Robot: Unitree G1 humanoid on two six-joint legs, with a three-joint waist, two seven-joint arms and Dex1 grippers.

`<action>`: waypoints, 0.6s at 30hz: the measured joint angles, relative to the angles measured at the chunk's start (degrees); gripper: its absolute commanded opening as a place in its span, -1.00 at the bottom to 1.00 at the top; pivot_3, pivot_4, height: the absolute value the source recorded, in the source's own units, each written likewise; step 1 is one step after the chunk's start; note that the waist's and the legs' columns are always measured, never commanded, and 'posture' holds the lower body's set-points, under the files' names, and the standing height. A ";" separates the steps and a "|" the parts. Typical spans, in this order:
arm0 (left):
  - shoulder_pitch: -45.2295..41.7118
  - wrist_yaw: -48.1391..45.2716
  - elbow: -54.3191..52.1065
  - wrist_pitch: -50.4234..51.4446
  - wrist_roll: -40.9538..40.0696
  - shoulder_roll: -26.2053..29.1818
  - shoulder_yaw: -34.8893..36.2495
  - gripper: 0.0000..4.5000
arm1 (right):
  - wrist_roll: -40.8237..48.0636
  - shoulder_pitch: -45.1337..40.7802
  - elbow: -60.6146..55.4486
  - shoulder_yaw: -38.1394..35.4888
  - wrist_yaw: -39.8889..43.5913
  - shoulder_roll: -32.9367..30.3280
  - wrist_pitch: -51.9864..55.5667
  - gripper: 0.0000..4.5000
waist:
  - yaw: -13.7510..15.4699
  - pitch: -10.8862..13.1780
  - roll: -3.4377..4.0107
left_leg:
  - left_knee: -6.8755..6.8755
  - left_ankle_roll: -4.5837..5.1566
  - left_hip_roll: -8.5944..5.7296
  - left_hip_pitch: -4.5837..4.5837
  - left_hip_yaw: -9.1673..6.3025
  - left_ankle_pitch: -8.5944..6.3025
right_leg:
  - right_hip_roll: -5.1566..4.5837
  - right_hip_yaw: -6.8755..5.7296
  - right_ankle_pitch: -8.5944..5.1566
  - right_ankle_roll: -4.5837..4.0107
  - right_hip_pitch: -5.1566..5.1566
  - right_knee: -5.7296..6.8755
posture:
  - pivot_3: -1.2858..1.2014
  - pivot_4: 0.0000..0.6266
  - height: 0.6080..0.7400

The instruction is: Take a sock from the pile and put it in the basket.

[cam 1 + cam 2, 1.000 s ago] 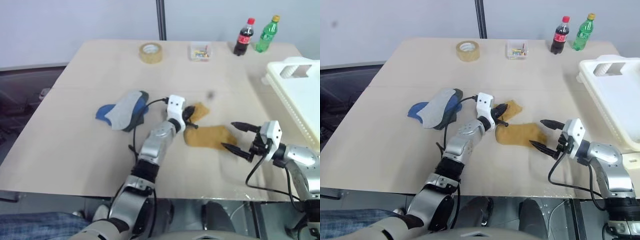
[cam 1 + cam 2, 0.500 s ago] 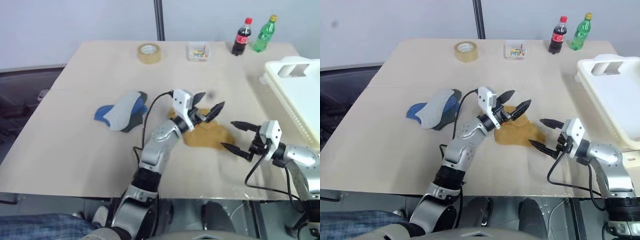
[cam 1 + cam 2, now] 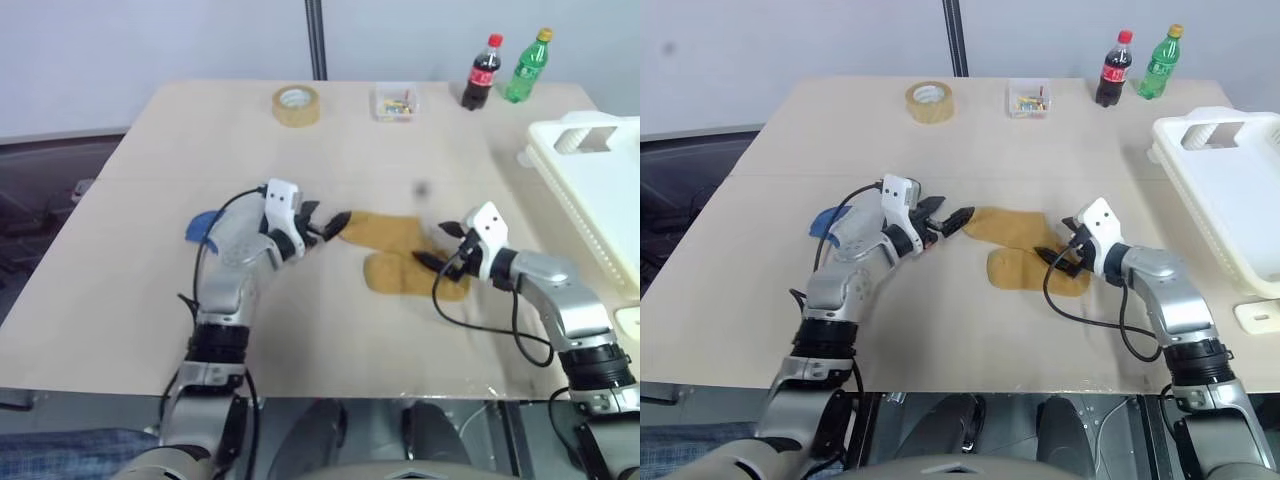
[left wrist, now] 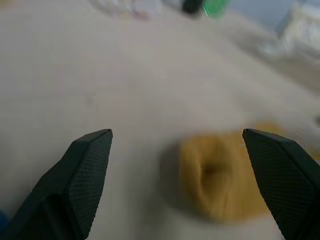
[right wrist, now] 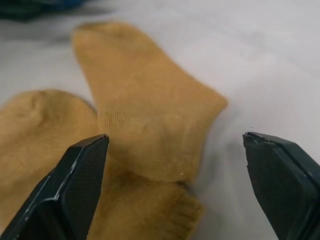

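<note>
Table: a light wooden top carried everything in the scene.
Pile: mustard-yellow socks lay spread near the middle of the table, one stretched toward the left gripper and another bunched toward the near edge beside the right gripper; the socks touched and overlapped one another.
Blue and grey socks: they lay to the left of the mustard ones, mostly hidden behind the left arm, with a blue end and part of the grey sock visible.
Left gripper: it hung just left of the mustard socks with its fingers spread wide and nothing between them; in its wrist view a sock's open cuff sat ahead, between the two fingertips but apart from them.
Right gripper: it was at the right end of the mustard socks with its fingers standing wide apart; the wrist view showed the socks lying between and beyond the fingertips, not clamped.
Basket: the white ribbed basket stood at the right edge of the table, well apart from the socks.
Tape roll: it lay near the far edge of the table.
Clear box: it sat just right of the tape roll, with small coloured bits inside.
Bottles: a red-capped cola bottle and a green bottle stood upright side by side at the far right corner.
</note>
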 measured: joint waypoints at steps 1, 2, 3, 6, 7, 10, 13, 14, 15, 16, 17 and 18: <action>-0.02 -0.87 0.27 0.58 -0.05 0.26 -0.11 1.00 | -0.01 0.00 -0.01 0.01 -0.08 0.01 0.50 0.39 | -0.10 0.00 0.00 | 0.00 0.00 0.00 0.00 0.00 0.00 | -0.01 0.00 0.00 0.00 0.00 0.00 | 0.03 -0.52 1.00; -0.02 -2.21 0.69 1.31 0.01 1.04 -0.63 1.00 | -0.07 0.03 -0.05 0.01 -0.21 -0.04 0.81 0.20 | -0.29 0.00 0.00 | 0.00 0.00 0.00 0.00 0.00 0.00 | -0.01 0.00 0.00 0.00 0.00 0.00 | 0.03 -0.52 1.00; -0.03 -3.32 0.84 1.81 0.07 1.79 -1.30 1.00 | -0.37 0.13 -0.20 0.06 -0.35 -0.23 0.89 -0.03 | -0.42 0.00 0.00 | 0.00 0.00 0.00 -0.01 0.01 0.00 | 0.00 0.01 0.00 0.00 0.01 0.02 | 0.03 -0.52 1.00; -0.37 -4.89 1.67 2.36 0.29 2.32 -2.26 1.00 | -1.29 0.47 -0.26 0.16 -0.45 -0.81 0.45 -0.70 | -0.47 0.00 0.00 | 0.00 0.00 0.01 0.00 0.00 0.00 | 0.01 0.01 0.00 0.00 0.01 0.03 | 0.03 -0.52 1.00; -0.44 -4.96 1.93 2.38 0.33 2.30 -2.27 1.00 | -1.28 0.49 -0.28 0.15 -0.51 -0.62 0.44 -0.91 | -0.52 0.00 0.00 | 0.00 0.00 0.01 0.00 0.01 0.00 | 0.00 0.01 0.00 0.00 0.00 0.03 | 0.03 -0.52 1.00; -1.39 -5.01 3.76 2.19 1.21 2.04 -2.38 1.00 | -1.30 0.52 -0.30 0.13 -0.80 -0.07 0.26 -0.97 | -0.59 0.00 0.00 | 0.00 0.00 0.01 0.00 0.01 0.00 | 0.01 0.02 0.00 0.00 0.00 0.03 | 0.03 -0.52 1.00; -1.92 -4.94 5.32 0.44 2.63 1.75 -2.92 0.89 | -1.37 0.52 -0.30 0.13 -0.97 0.54 -0.10 -0.99 | -0.56 -0.01 0.01 | 0.00 0.00 0.01 0.00 0.01 0.00 | 0.00 0.02 0.00 0.00 0.01 0.04 | 0.03 -0.52 1.00; -2.10 -4.76 5.60 0.08 2.95 1.53 -2.98 0.77 | -1.39 0.53 -0.30 0.13 -0.95 0.59 -0.24 -1.00 | -0.53 -0.01 0.01 | 0.01 0.00 0.01 0.01 0.01 0.00 | 0.00 0.02 0.00 0.00 0.01 0.04 | 0.03 -0.52 1.00; -2.19 -4.49 6.00 -0.41 3.36 1.28 -2.97 0.67 | -1.47 0.56 -0.31 0.13 -0.90 0.60 -0.59 -1.00 | -0.52 -0.01 0.01 | 0.01 0.00 0.01 0.01 0.01 0.00 | 0.00 0.02 0.00 0.00 0.01 0.04 | 0.03 -0.52 1.00; -2.20 -4.37 6.32 -0.78 3.52 1.19 -2.95 0.53 | -1.54 0.61 -0.31 0.13 -0.85 0.60 -0.86 -1.00 | -0.52 -0.01 0.01 | 0.01 0.00 0.01 0.01 0.01 0.00 | 0.00 0.02 0.00 0.00 0.01 0.04 | 0.03 -0.52 1.00; -2.20 -4.36 6.56 -1.01 3.57 1.09 -2.94 0.25 | -1.63 0.69 -0.31 0.10 -0.77 0.60 -1.09 -1.00 | -0.52 -0.01 0.01 | 0.01 0.00 0.01 0.00 0.01 0.00 | 0.00 0.02 0.00 0.00 0.01 0.04 | 0.03 -0.52 1.00; -2.18 -4.37 6.66 -1.05 3.59 0.82 -2.95 0.08 | -1.71 0.80 -0.31 0.10 -0.70 0.60 -1.35 -1.00 | -0.53 -0.01 0.01 | 0.01 0.00 0.01 0.00 0.01 0.00 | 0.00 0.02 0.00 0.00 0.00 0.04 | 0.03 -0.52 1.00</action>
